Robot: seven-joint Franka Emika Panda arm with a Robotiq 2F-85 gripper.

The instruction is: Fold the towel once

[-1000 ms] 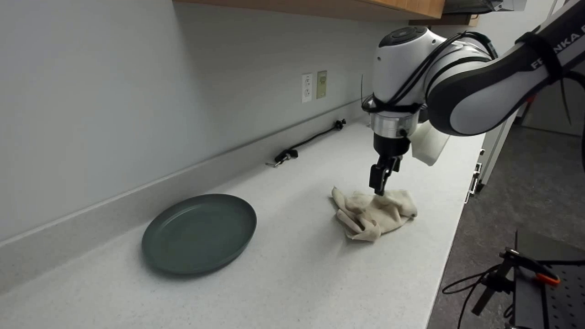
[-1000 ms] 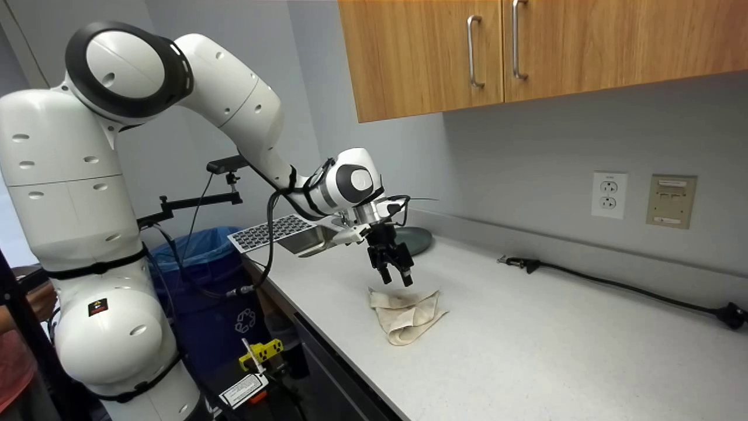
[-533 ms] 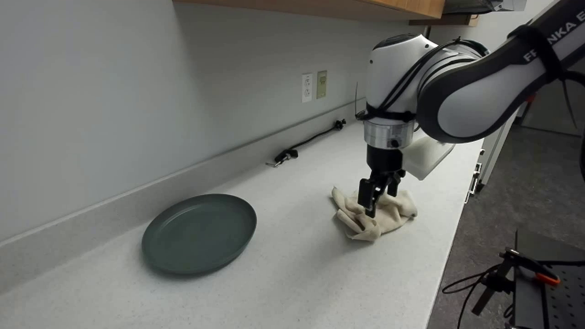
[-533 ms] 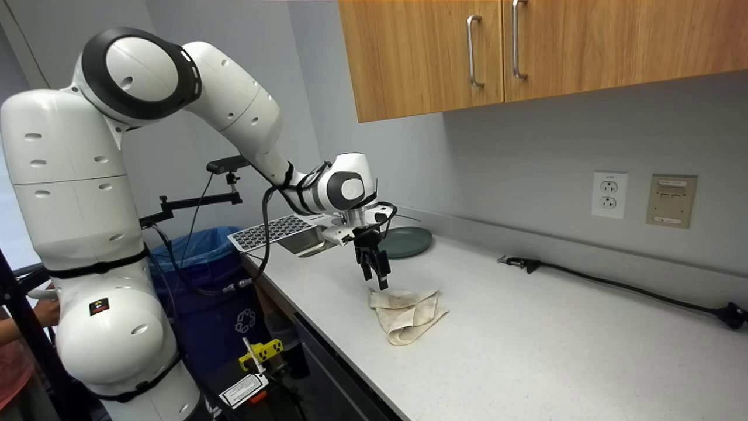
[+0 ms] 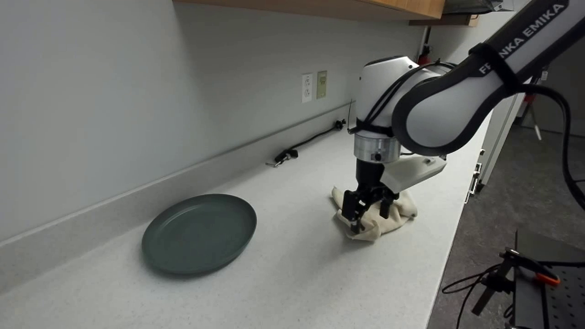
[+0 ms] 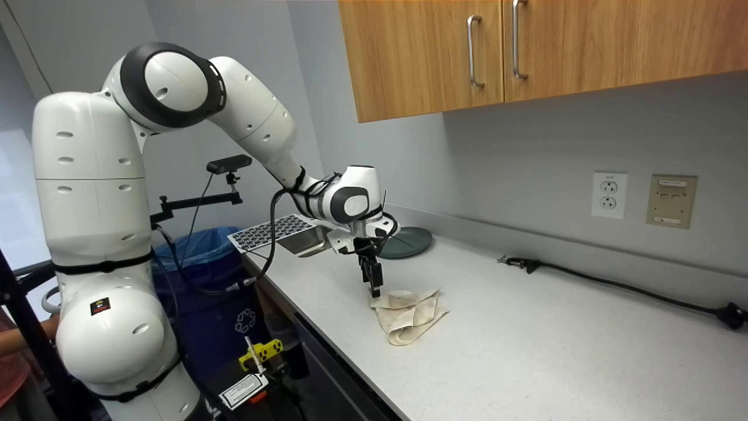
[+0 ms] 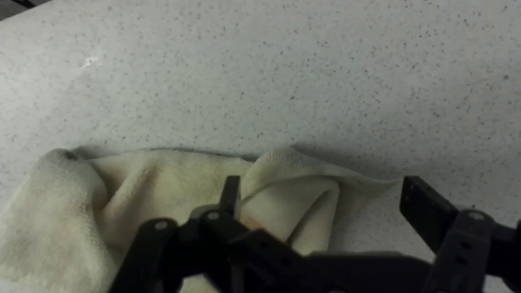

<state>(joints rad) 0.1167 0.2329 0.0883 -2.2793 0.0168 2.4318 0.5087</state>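
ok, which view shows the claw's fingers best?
Wrist view: the claw is close up, its two fingers clearly apart, with part of the beige towel visible between them. In an exterior view the claw also reads as open, only smaller; in an exterior view its fingers nearly overlap, so the gap is hard to judge.

Grey walls (image 5: 151,105), wooden cabinets (image 6: 549,52) above a pale speckled counter (image 6: 526,345), dark grey floor (image 5: 516,196)

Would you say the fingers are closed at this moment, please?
No, in the wrist view the fingers stand wide apart, towel showing between.
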